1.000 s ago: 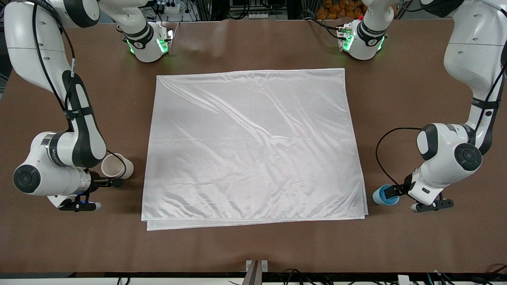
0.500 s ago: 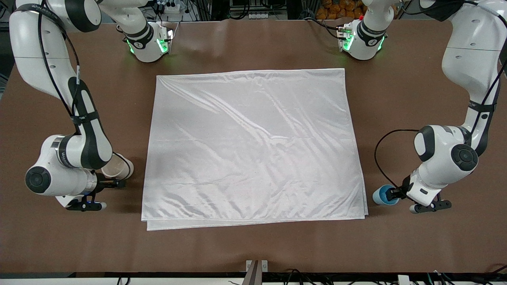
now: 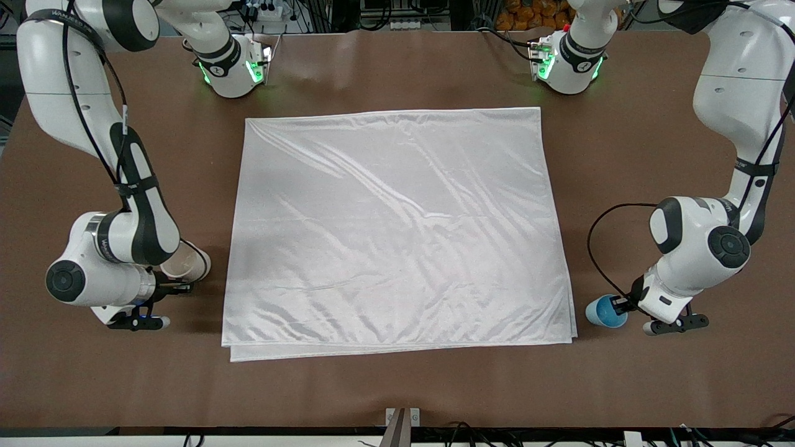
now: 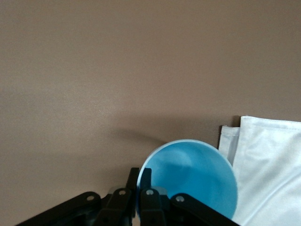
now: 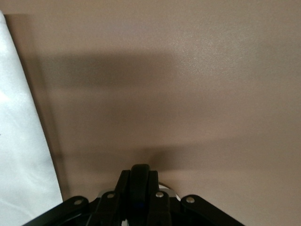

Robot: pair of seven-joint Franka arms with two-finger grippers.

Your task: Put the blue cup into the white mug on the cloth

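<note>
A: From the front view, where do the cups sit against the cloth (image 3: pixel 397 233)?

B: The blue cup (image 3: pixel 604 311) is just off the cloth's corner toward the left arm's end, upright, its rim pinched by the left gripper (image 3: pixel 621 303). The white mug (image 3: pixel 185 265) stands just off the cloth's edge toward the right arm's end, the right gripper (image 3: pixel 180 287) at its handle.

A: And the left wrist view?

B: Fingers (image 4: pixel 146 182) pressed together on the blue cup's rim (image 4: pixel 190 181), cloth corner just beside it.

A: The right wrist view?

B: Fingers clamped on the dark handle (image 5: pixel 139 181). I'd lift both straight up, clear of the cloth's edge, and set the mug down level before lowering the cup in.
</note>
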